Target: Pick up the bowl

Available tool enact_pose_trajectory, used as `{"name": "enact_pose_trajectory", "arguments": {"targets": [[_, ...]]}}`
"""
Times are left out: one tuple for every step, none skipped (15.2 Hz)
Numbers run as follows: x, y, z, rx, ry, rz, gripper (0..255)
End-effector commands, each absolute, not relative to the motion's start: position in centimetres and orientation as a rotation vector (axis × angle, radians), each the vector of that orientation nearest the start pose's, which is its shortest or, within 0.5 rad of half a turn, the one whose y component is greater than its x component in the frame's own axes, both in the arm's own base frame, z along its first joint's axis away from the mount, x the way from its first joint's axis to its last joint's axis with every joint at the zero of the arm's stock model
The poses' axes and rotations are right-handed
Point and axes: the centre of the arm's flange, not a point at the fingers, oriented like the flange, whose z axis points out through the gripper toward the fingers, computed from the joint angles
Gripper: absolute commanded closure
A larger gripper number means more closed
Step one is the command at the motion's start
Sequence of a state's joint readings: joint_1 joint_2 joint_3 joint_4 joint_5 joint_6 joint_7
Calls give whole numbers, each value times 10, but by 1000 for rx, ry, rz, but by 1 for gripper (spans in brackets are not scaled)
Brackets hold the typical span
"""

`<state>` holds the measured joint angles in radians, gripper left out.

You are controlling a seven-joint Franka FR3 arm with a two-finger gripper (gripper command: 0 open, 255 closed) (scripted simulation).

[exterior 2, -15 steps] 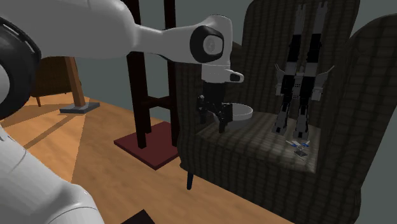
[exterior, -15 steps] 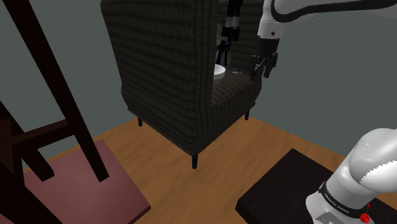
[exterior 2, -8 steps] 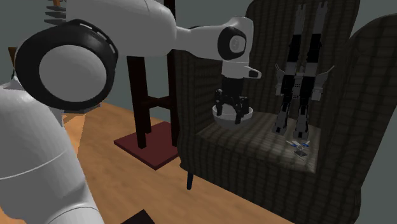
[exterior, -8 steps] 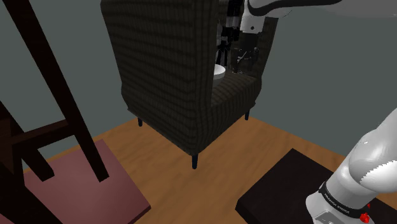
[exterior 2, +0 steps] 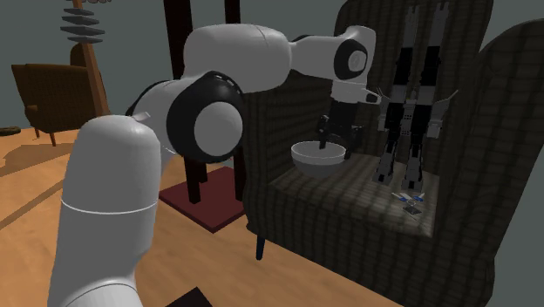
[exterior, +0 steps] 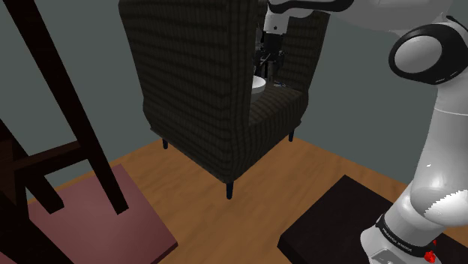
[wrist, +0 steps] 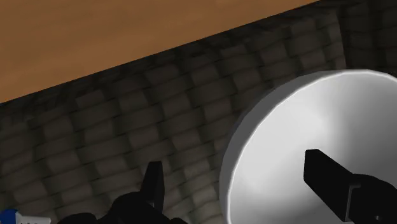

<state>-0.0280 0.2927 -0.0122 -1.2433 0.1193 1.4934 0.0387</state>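
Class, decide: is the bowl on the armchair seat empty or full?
Empty: the bowl shows a bare pale inside, save one black finger in it.

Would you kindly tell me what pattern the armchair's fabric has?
The armchair has a dark checked weave, clearest in the wrist view.

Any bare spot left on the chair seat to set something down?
Front of the seat, between the bowl and the small toy, is bare. The back is crowded: claw over the bowl's rim, tall robot figure beside it.
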Motion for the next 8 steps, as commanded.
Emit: {"name": "enact_pose_trajectory", "arguments": {"targets": [[662,-12,597,-3010,107,66,0],[667,-12,597,-3007,106,66,0],[667,-12,592,-3007,106,66,0],[667,-12,587,-3007,106,66,0],[667,-12,582,-3007,106,66,0],[667,-12,576,-3007,106,66,0],[667,-12,571,-3007,106,66,0],[667,-12,566,-3007,106,66,0]]}}
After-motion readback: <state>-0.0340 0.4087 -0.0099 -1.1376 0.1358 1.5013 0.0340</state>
